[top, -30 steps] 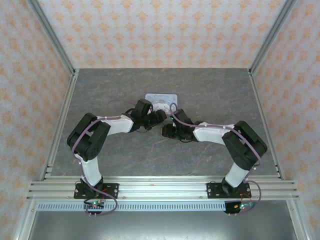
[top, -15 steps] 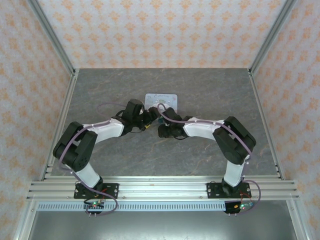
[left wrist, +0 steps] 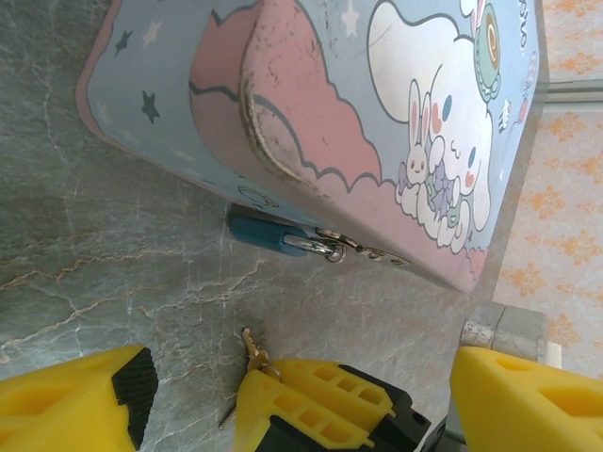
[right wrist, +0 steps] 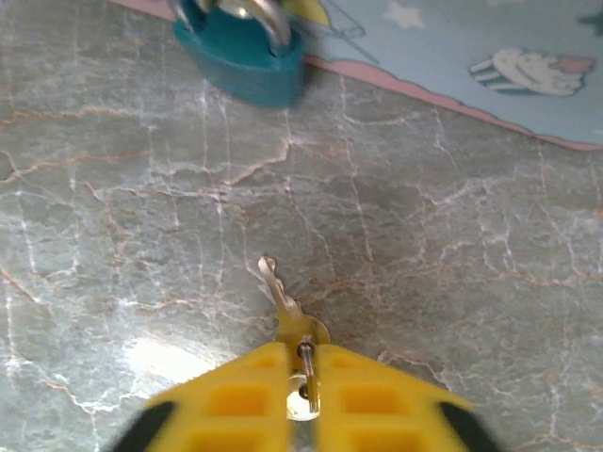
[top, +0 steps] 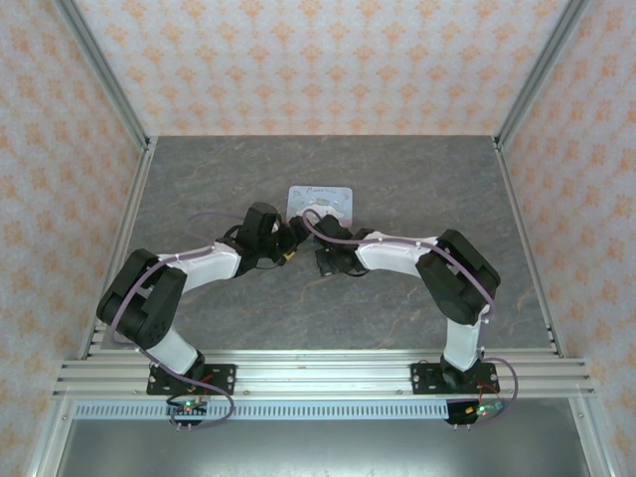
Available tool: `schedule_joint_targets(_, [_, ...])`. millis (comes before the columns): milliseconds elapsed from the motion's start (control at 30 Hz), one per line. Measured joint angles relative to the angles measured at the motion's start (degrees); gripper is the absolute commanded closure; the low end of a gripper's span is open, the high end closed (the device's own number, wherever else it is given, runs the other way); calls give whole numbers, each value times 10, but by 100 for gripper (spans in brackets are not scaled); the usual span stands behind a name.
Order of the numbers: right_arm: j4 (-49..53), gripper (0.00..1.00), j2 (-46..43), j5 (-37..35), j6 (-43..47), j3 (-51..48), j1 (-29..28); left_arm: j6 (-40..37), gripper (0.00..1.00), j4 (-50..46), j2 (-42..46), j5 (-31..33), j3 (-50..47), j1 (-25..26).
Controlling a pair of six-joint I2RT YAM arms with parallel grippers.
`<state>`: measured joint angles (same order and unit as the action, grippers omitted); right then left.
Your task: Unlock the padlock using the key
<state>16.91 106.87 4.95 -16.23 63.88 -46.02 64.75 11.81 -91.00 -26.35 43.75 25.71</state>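
My right hand [right wrist: 301,353] pinches the key [right wrist: 283,301] by its bow, blade aimed at the padlock [right wrist: 247,56], with bare bench [right wrist: 141,235] between them. The padlock lies against the tin [right wrist: 471,56] edge. My left hand [top: 286,250] gapes wide, holding nothing.

The pale blue tin [top: 321,202] lies flat on the grey marble-look worktop [top: 417,179], a bit back of the middle. Its lid has a white long-eared cartoon bunny, a pink cloud shape and tiny stars, and the pink part looks pretty scuffed. Orange-patterned wallpaper panels [top: 318,60] box in three sides, with aluminium posts [top: 103,70] in the back corners and a slotted aluminium rail [top: 318,370] along the near edge.
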Motion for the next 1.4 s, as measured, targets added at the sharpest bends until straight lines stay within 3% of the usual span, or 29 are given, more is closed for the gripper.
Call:
schedule_joint_targets(200, [-59,100,-10,30,0,-26,3,2,18,0,18,-1,-13,0])
schedule_joint_targets(400, [-73,100,-126,122,0,-131,41,1,19,0,33,-9,-28,5])
schedule_joint_targets(600, [-129,100,-235,202,-7,-202,76,3,22,3,40,-13,-38,54])
schedule_joint_targets(900, [-180,100,-261,253,-47,-246,81,38,44,60,22,-8,-45,110])
schedule_joint_targets(1400, [-218,100,-263,266,-77,-261,82,58,66,81,-11,15,-44,110])
